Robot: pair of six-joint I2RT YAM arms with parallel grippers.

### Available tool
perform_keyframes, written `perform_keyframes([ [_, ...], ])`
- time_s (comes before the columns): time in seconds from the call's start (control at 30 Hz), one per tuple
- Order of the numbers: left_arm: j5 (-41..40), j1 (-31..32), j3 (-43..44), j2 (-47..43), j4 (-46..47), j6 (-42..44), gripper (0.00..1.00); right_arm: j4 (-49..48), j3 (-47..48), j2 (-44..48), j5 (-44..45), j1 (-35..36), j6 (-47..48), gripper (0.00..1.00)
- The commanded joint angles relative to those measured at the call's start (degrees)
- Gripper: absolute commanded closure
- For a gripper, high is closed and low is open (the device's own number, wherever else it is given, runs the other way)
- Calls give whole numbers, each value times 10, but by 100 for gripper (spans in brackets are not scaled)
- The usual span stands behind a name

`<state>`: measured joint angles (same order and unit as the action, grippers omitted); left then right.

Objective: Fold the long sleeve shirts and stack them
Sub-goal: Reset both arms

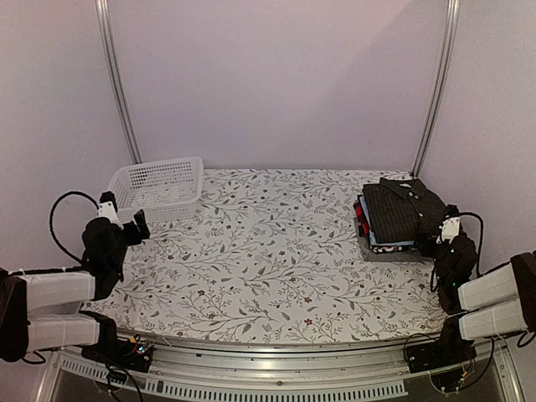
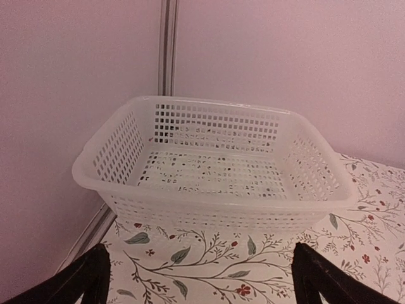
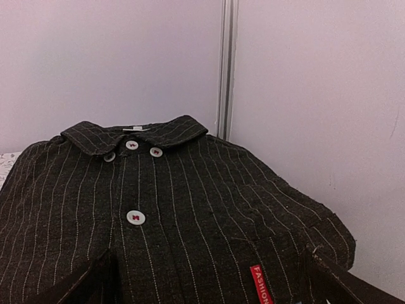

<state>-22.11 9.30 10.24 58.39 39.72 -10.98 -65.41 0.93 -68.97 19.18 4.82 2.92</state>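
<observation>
— Down at the bottom left of the overhead view, what is the left gripper [image 1: 126,218] doing?
— Its black jaws stand spread wide with nothing between them. It hovers over the surface [image 1: 268,268], which is covered in a pale print of leafy vines and small red flowers.
— And at the bottom right?
— The right gripper [image 1: 450,224] is likewise released and empty, just beside the near right corner of a folded pile [image 1: 387,239].
— What tops that pile?
— The black shirt [image 3: 190,215], folded to a neat rectangle, front up. It is dark woven cloth with fine pale pinstripes running lengthwise. Small white buttons [image 3: 135,217] run down the front, a rounded collar [image 3: 136,134] lies at the far end, and a red label [image 3: 261,285] sits near the closest edge.
— Underneath?
— The light blue shirt [image 1: 395,244] shows only as a thin edge. A red-patterned layer [image 1: 361,219] peeks out on the left and a grey layer [image 1: 394,255] lies at the bottom. The pile sits at the right of the frame, toward the far edge of the surface.
— Farther back on the left?
— A white plastic basket [image 2: 209,195], rectangular with rounded corners and grid-perforated walls, stands at the upper left corner of the surface against the lilac wall [image 1: 276,84].
</observation>
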Motion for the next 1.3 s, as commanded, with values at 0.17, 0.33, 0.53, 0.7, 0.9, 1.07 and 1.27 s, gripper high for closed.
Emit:
perform_keyframes([
  [0.17, 108, -129, -17, 160, 286, 24, 0, -20, 101, -85, -86, -19, 81, 1],
  [0.33, 145, -140, -9, 260, 387, 45, 0, -2, 104, -74, -126, -29, 60, 1],
  [0.53, 185, -140, 7, 300, 384, 52, 0, -224, 65, -173, -172, -39, 23, 1],
  [0.7, 196, -140, 15, 303, 375, 55, 0, -181, 88, -199, -154, -40, 15, 1],
  [0.9, 178, -130, 20, 306, 374, 64, 0, -133, 110, -200, -97, -40, -2, 1],
  [1.07, 214, -122, 37, 309, 345, 92, 0, -122, 116, -200, -71, -41, -18, 1],
  [1.27, 242, -123, 43, 310, 335, 100, 0, -117, 120, -202, -71, -40, -18, 1],
])
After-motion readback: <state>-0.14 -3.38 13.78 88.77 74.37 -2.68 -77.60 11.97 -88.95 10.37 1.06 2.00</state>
